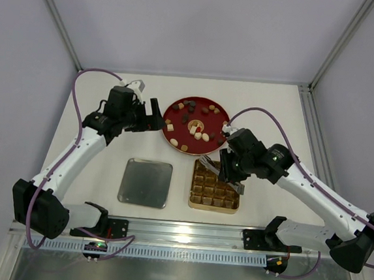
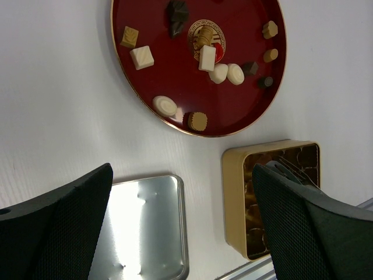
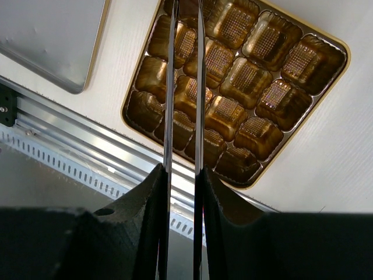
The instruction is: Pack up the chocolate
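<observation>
Several chocolate pieces (image 1: 198,129), tan, dark brown and cream-white, lie on the red plate (image 1: 169,115), also in the left wrist view (image 2: 142,57). My right gripper (image 1: 228,174) is shut on metal tongs (image 1: 208,163) and holds them over the gridded gold tin (image 1: 214,208). In the right wrist view the two blades (image 3: 169,87) run from between my fingertips (image 3: 182,172) across the tin's brown-gold cells (image 3: 252,76); their tips are out of frame. A brown chocolate shows at the far-left cell. My left gripper (image 1: 155,117) is open and empty at the plate's left edge.
A flat silver lid (image 1: 144,182) lies left of the tin, also in the left wrist view (image 2: 140,227). An aluminium rail (image 1: 185,231) runs along the near edge. Cage posts stand at the far corners.
</observation>
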